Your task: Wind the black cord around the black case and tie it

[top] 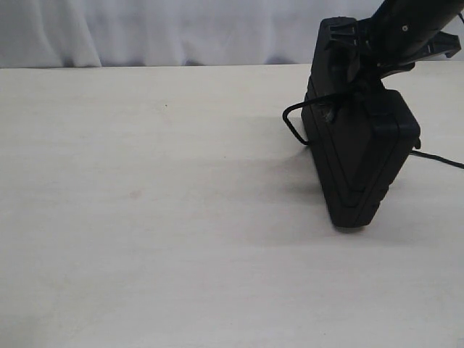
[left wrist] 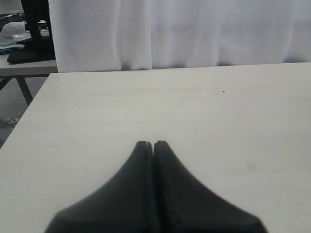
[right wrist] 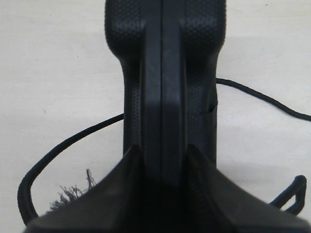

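The black case stands on edge at the right of the table, tilted, with one lower corner on the tabletop. My right gripper is shut on its upper edge; in the right wrist view the case runs away from the gripper, clamped between both fingers. The black cord loops out on the case's left side and trails off to the right. It passes behind the case, with a frayed end near one finger. My left gripper is shut, empty, over bare table.
A pale wooden table fills the exterior view, with a white curtain behind it. Past the table's corner in the left wrist view stands another table with dark items.
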